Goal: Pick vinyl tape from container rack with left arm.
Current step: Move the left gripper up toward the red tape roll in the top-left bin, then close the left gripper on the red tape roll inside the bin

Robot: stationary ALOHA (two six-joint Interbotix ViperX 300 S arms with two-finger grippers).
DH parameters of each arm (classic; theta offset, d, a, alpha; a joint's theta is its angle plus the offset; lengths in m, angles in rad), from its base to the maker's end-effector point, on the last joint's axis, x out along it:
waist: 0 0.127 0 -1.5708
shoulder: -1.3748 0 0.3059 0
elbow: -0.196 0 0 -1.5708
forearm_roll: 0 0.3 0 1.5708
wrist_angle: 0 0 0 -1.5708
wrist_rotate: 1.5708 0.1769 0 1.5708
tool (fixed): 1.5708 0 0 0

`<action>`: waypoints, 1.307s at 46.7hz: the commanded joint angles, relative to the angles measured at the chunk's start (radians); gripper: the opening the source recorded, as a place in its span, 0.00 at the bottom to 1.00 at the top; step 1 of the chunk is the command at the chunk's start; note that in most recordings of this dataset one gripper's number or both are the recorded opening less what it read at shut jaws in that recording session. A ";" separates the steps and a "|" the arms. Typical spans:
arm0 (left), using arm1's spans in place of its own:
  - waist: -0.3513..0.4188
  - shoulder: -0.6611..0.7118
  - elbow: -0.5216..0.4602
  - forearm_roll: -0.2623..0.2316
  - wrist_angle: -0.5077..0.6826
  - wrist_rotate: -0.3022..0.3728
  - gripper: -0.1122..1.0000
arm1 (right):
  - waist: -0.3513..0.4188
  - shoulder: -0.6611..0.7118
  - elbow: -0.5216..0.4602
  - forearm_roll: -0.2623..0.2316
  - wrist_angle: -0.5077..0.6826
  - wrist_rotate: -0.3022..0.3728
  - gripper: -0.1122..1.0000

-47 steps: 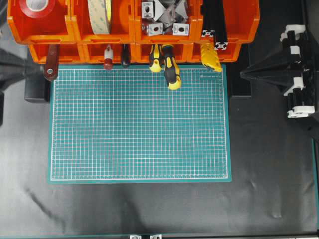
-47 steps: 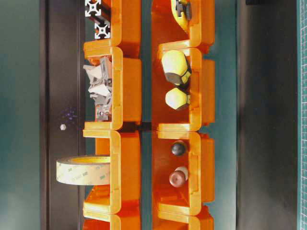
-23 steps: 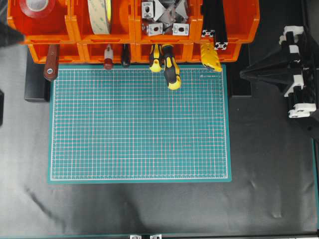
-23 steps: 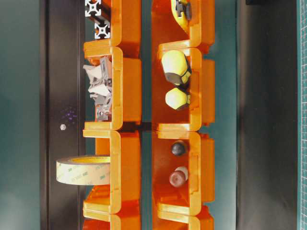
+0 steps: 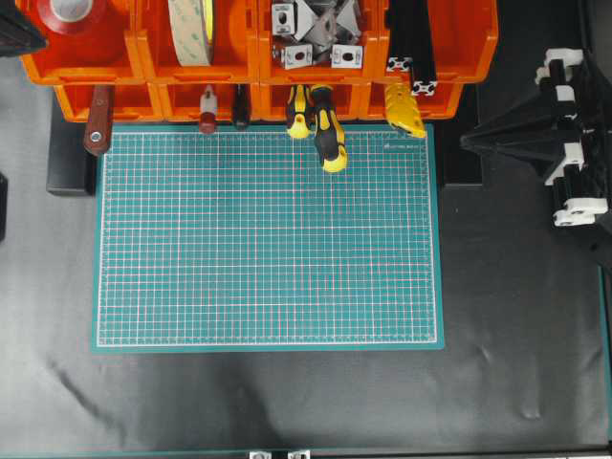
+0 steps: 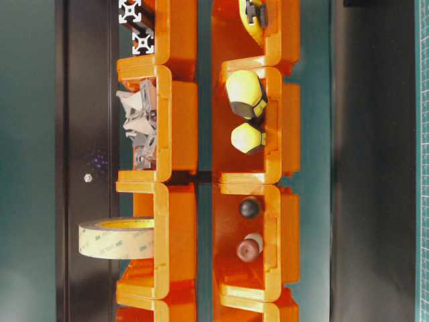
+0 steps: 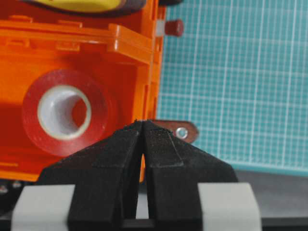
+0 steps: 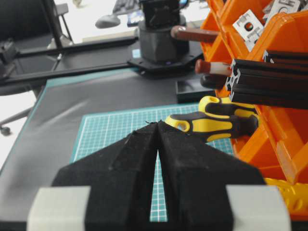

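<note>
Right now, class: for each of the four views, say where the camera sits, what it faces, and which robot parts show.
Overhead: above, looking down at the green mat and container rack; right arm parked at the edge.
Table-level: faces the rack's bins; no robot.
Left wrist: behind the shut left gripper, facing the vinyl tape.
Right wrist: behind the shut right gripper, facing yellow-handled screwdrivers.
All share the rack.

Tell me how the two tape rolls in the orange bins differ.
The glossy red tape roll is smaller, with a white core; the cream-coloured tape roll is larger and paler. In the overhead view the red roll shows its open face, the cream roll its edge. Both sit in neighbouring upper bins of the orange plastic rack.
</note>
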 commanded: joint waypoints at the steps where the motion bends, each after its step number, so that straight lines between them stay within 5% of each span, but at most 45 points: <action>1: 0.009 0.032 -0.066 0.003 0.023 0.017 0.12 | -0.005 0.006 -0.017 0.003 -0.020 0.002 0.10; 9: 0.040 0.086 -0.100 0.003 0.061 0.038 0.25 | -0.009 0.002 -0.017 0.003 -0.028 0.000 0.10; 21: 0.043 0.155 -0.149 0.003 0.135 0.103 0.79 | -0.009 0.000 -0.017 0.003 -0.032 0.005 0.10; 61: 0.080 0.189 -0.078 0.005 0.112 0.100 0.76 | -0.008 -0.029 -0.017 0.003 -0.026 0.003 0.10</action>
